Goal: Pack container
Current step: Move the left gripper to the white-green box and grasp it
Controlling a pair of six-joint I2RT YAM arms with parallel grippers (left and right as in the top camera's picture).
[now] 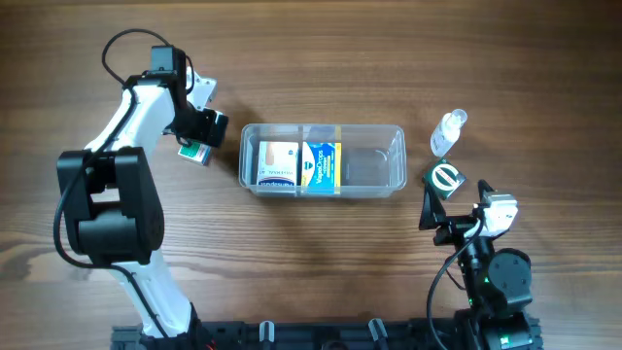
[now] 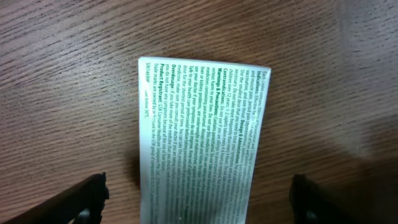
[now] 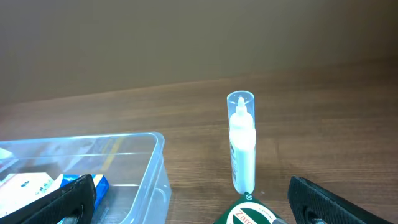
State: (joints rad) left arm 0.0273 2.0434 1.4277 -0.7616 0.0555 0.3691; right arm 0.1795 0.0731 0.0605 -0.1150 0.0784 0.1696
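The clear plastic container [image 1: 391, 180] lies mid-table and holds a white box [image 1: 277, 163] and a blue and yellow box [image 1: 321, 163]; its right part is bare. It also shows in the right wrist view [image 3: 155, 163]. My left gripper [image 1: 199, 146] is open above a white box with green print [image 2: 202, 140], left of the container. The box lies between the fingers, untouched. My right gripper [image 1: 442, 222] is open and empty, low at the right. A green box [image 1: 446, 179] and a small white bottle [image 1: 449, 131] sit in front of it; both show in the right wrist view, the box [image 3: 245, 213] and the bottle [image 3: 242, 144].
The bottle stands upright just right of the container's right end, with the green box close beside it. Wooden tabletop [image 1: 321, 262] stretches in front of the container. The arm bases stand at the near edge.
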